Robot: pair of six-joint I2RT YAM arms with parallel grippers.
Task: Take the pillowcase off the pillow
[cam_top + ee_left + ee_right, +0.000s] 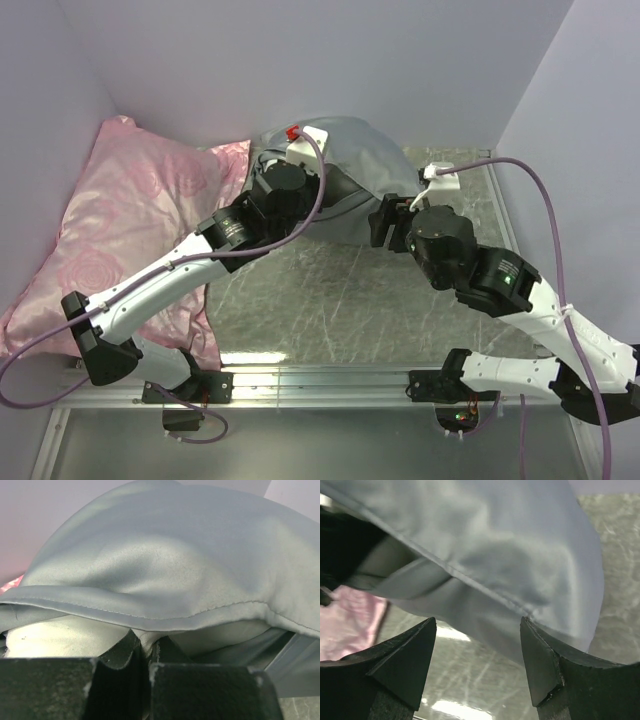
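1. We see the pillowcase (375,160) bunched at the far middle of the table (330,300), beside the pink pillow (120,220).
2. Our left gripper (146,647) pinches the white pillow (60,637) under the hem.
3. Our right gripper (477,625) stands spread beside the pillowcase.

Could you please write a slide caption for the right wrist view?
Open right claw facing the stitched hem of the grey-blue pillowcase.

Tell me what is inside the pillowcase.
Under the pillowcase hem, a strip of the white pillow shows at the opening. The rest of it is covered by the fabric.
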